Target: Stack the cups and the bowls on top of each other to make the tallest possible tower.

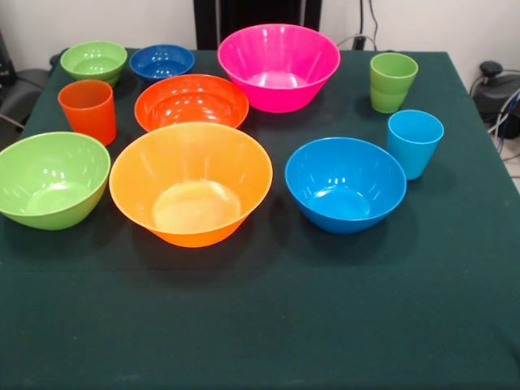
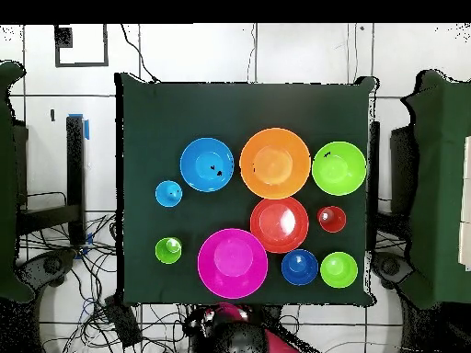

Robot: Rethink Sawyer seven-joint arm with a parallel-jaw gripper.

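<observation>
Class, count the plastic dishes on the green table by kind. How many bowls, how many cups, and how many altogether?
Bowls: 7 (pink, large orange, red-orange, large green, large blue, small green, small dark blue)
Cups: 3 (orange, green, light blue)
Total: 10

Large pink bowl (image 1: 279,65): glossy, smooth plastic, light glinting off it | large orange bowl (image 1: 191,183): glossy plastic, slightly translucent | blue bowl (image 1: 344,184): shiny smooth plastic | light blue cup (image 1: 414,143): smooth plastic, softer sheen | table cover (image 1: 260,325): dark green matt cloth
</observation>
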